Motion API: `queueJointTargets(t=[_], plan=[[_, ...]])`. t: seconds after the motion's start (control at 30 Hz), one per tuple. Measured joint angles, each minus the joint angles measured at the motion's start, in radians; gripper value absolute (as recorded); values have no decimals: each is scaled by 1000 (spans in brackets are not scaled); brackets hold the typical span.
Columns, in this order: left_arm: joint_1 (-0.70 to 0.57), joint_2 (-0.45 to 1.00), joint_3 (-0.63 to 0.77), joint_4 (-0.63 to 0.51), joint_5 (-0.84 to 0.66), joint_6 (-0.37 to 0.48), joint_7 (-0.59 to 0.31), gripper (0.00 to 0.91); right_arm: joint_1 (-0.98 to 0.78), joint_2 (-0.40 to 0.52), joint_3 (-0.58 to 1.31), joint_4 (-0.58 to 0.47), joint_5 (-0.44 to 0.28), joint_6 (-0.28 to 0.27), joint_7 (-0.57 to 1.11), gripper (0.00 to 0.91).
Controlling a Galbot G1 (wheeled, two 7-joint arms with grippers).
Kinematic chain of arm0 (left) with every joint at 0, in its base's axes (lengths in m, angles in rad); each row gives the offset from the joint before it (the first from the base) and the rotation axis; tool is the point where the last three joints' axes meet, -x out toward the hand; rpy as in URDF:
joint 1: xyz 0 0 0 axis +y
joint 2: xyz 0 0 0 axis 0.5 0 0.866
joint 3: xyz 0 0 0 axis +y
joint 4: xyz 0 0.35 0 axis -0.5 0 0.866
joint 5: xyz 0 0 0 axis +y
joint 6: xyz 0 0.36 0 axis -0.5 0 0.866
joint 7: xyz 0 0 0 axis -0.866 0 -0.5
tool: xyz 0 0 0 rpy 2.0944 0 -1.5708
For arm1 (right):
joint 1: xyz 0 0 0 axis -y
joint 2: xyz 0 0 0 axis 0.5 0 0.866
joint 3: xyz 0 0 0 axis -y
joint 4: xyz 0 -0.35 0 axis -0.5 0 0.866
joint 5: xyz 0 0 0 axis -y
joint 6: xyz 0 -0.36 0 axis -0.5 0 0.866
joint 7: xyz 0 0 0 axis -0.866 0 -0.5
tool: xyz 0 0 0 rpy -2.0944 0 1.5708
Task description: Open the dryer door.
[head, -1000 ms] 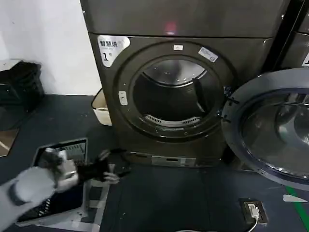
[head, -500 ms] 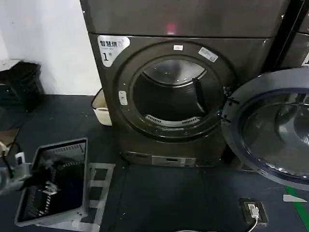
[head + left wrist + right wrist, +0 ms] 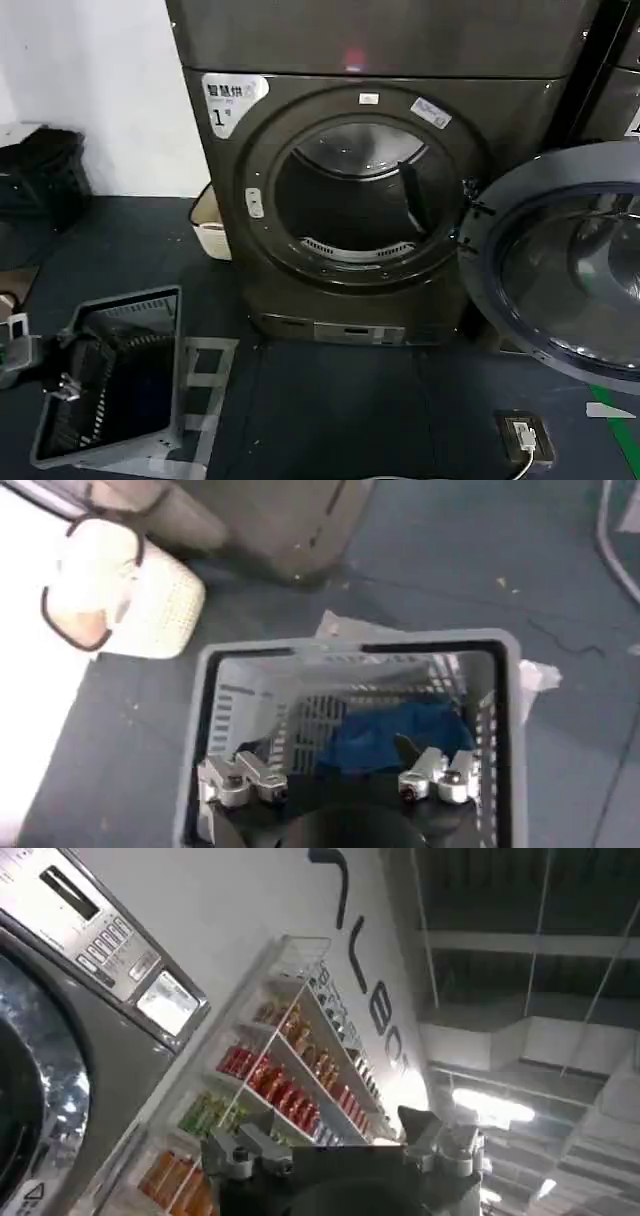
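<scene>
The dryer door already hangs swung wide beside the dryer, well clear of the left tool, which hovers spread and empty above a laundry basket; the right tool, also spread, points ceilingward.

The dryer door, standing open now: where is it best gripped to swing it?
Grip the round chrome-ringed dryer door at its free edge on the robot's right, farthest from the hinge at the dark bronze-grey dryer, coming from the front.
</scene>
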Motion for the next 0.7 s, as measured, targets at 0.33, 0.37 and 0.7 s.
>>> queueJointTargets(t=[0.33, 0.37, 0.7], plan=[[20, -5, -31, 26, 30, -1, 23, 907, 2, 1, 3, 3, -6, -9, -1, 907], [20, -5, -32, 27, 43, -1, 31, 907, 2, 0, 3, 3, -6, -9, -2, 907], [20, -6, -42, 63, 75, -5, 56, 907, 1, -3, 3, -3, -28, -2, -6, 907]])
